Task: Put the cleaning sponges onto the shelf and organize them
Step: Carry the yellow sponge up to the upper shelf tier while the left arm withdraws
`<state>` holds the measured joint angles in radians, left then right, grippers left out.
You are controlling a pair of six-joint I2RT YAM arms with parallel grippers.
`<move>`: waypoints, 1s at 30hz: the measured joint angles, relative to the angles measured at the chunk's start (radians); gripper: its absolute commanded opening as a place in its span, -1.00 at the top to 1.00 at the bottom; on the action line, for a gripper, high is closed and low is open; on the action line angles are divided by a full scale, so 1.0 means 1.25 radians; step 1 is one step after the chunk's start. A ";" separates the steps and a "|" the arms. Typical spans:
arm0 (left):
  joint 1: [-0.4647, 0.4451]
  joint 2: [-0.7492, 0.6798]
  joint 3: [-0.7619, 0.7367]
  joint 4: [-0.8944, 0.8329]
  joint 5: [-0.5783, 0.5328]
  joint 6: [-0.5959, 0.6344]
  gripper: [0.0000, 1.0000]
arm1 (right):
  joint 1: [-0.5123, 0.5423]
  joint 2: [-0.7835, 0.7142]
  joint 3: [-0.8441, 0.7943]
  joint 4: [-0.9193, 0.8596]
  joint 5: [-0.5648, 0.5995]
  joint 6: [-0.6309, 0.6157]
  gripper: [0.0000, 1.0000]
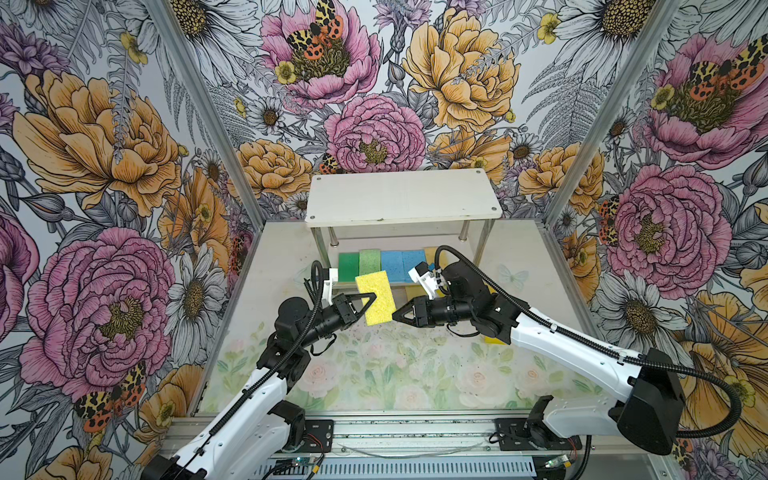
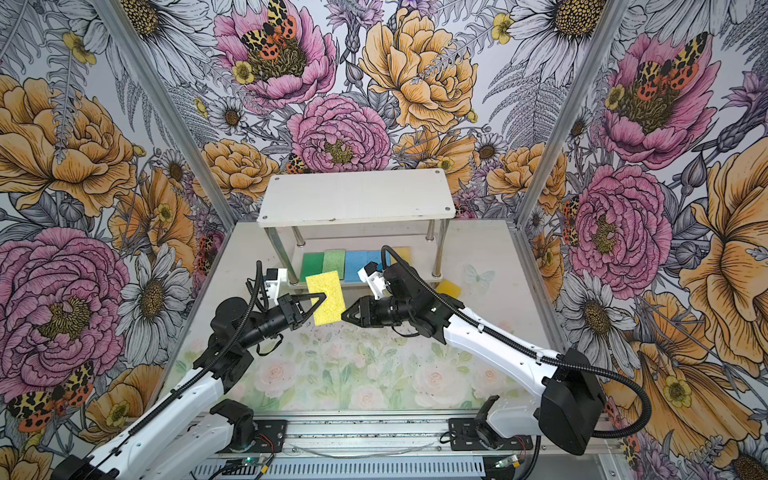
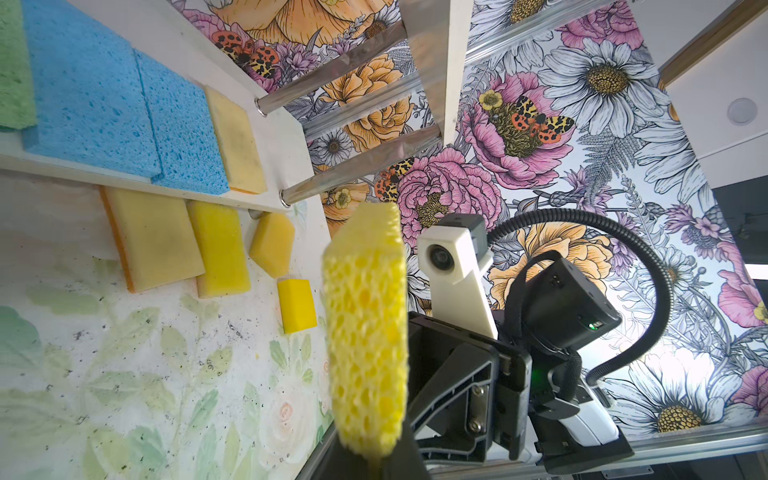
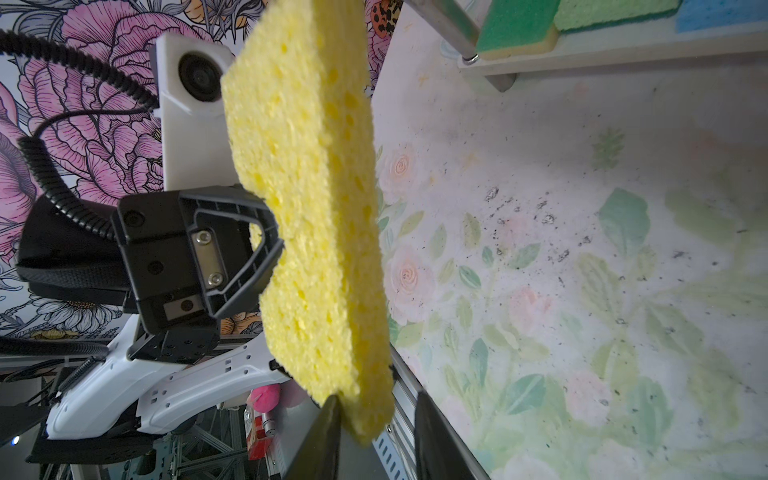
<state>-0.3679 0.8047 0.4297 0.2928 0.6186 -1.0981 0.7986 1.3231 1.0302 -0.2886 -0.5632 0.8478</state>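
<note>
A bright yellow sponge (image 1: 374, 297) (image 2: 325, 298) hangs in the air in front of the white shelf (image 1: 403, 195) (image 2: 355, 195). My left gripper (image 1: 371, 300) (image 3: 376, 461) is shut on its left edge. My right gripper (image 1: 397, 314) (image 4: 376, 405) reaches in from the right and is open around the sponge's lower right corner (image 4: 365, 415); one finger touches it, the other stands apart. On the lower board lie a dark green sponge (image 1: 348, 262), a light green one (image 1: 370, 261), two blue ones (image 3: 87, 83) (image 3: 183, 133) and a tan one (image 3: 235, 141).
Loose sponges lie on the floral table by the shelf's right end: a tan one (image 3: 153, 237), a yellow one (image 3: 220, 249), a small tan one (image 3: 272, 243) and a small yellow one (image 3: 296, 305) (image 2: 448, 286). The shelf's top board is bare. Patterned walls close in three sides.
</note>
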 measured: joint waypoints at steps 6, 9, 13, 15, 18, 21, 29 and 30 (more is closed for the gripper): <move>0.000 -0.001 0.000 0.000 0.000 0.000 1.00 | 0.021 0.000 0.001 0.000 0.002 0.000 0.48; 0.000 -0.003 0.000 0.000 0.000 -0.001 1.00 | 0.026 0.000 0.001 0.000 0.008 0.002 0.62; 0.000 -0.006 -0.002 0.000 0.000 -0.003 1.00 | 0.029 0.000 0.001 0.000 0.014 0.002 0.86; 0.000 -0.007 -0.002 -0.001 0.000 -0.003 1.00 | 0.029 0.000 0.002 0.000 0.017 0.002 1.00; 0.000 -0.013 -0.003 0.000 0.001 -0.003 0.76 | 0.029 0.000 0.006 0.000 0.020 0.003 1.00; 0.009 -0.020 -0.003 -0.003 0.003 -0.005 0.34 | 0.031 0.000 0.011 -0.001 0.028 0.003 1.00; 0.051 -0.105 0.013 -0.077 0.021 0.007 -0.89 | 0.031 0.001 0.073 -0.012 0.041 0.002 1.00; 0.059 -0.128 0.020 -0.097 0.020 0.010 -0.97 | 0.031 0.002 0.088 -0.013 0.042 0.000 1.00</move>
<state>-0.2947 0.6441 0.4549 0.1715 0.6441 -1.0855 0.8375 1.3251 1.1404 -0.3042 -0.5110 0.8482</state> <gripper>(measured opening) 0.926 0.048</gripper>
